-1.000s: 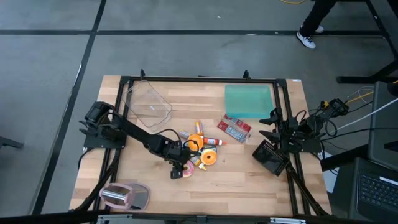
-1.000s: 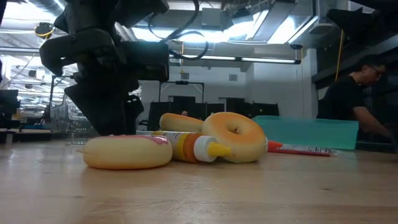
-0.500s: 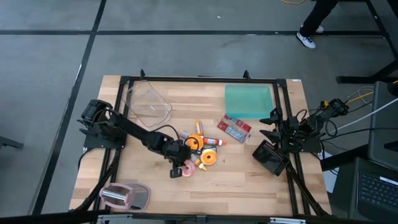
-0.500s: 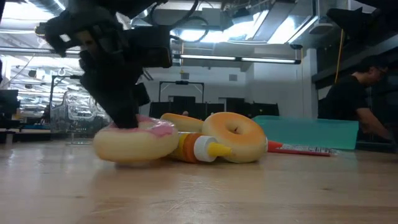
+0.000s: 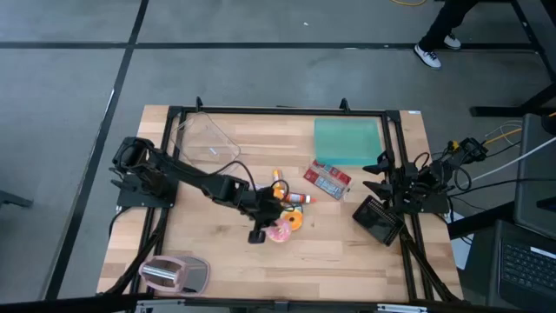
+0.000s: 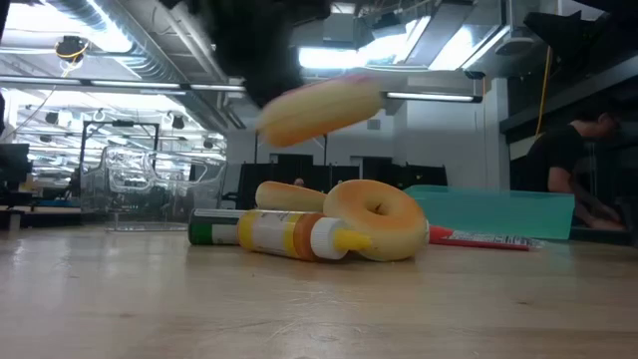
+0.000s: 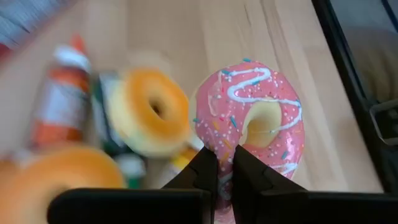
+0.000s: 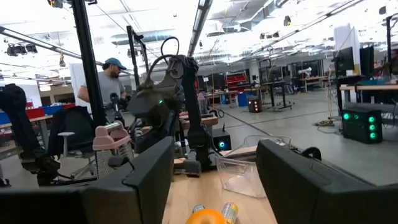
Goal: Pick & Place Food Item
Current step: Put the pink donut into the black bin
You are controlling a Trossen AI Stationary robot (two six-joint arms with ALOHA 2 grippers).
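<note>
A pink-frosted donut with sprinkles [image 7: 249, 121] hangs in the air above the table [image 6: 319, 108], and my left gripper [image 7: 225, 168] is shut on it. From above, the donut [image 5: 281, 231] shows near the table's middle, just right of the left gripper [image 5: 263, 231]. Under and beside it lie a plain glazed donut [image 6: 374, 219], a squeeze bottle [image 6: 269, 231] on its side and an orange round piece [image 7: 43, 180]. My right gripper [image 8: 214, 180] waits open at the table's right edge [image 5: 387, 178]. My left gripper pinches the donut's ring at the part nearest the wrist [image 7: 225, 180], between its two fingers. A narrow strip of pink frosting shows between the fingertips. The fingers slant down from the table's left. The donut is lifted clear and tilted, its frosted face toward the wrist camera.
A clear plastic tub [image 5: 205, 143] stands at the far left, a green bin [image 5: 347, 139] at the far right, a red packet [image 5: 327, 180] before it. A pink appliance [image 5: 174, 274] sits near left, a dark device [image 5: 378, 219] at right. A person [image 6: 568, 150] stands beyond the table.
My left gripper has shut on the pink donut, tipped it up off the table, then risen and gone toward the table's right with it. The donut now hangs clear and tilted, and the squeeze bottle behind it is uncovered in the low view.
</note>
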